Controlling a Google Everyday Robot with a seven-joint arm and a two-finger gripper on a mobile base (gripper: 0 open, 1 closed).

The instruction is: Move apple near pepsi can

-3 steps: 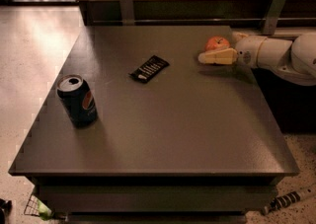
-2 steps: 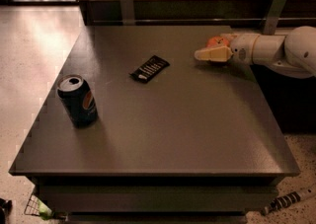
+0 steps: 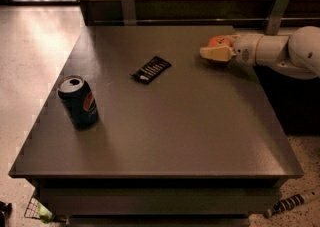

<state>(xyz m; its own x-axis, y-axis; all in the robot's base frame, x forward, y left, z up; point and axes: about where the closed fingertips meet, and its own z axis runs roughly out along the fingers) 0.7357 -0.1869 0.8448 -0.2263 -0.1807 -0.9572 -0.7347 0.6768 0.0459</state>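
Note:
The apple [image 3: 219,41], red-orange and round, is at the far right of the dark table [image 3: 165,131]. My gripper [image 3: 215,51], cream-coloured, reaches in from the right on a white arm [image 3: 280,51]; it is right at the apple and covers its lower front part. The pepsi can [image 3: 78,102], dark with a silver top and round logo, stands upright near the table's left edge, far from the apple and the gripper.
A flat black packet with white markings [image 3: 151,68] lies on the table between the can and the apple, towards the back. A low wall with two metal posts [image 3: 277,8] runs behind the table. Light floor [image 3: 35,56] is at the left.
The gripper has shifted slightly left around the apple. The apple, the can and the packet have kept their places.

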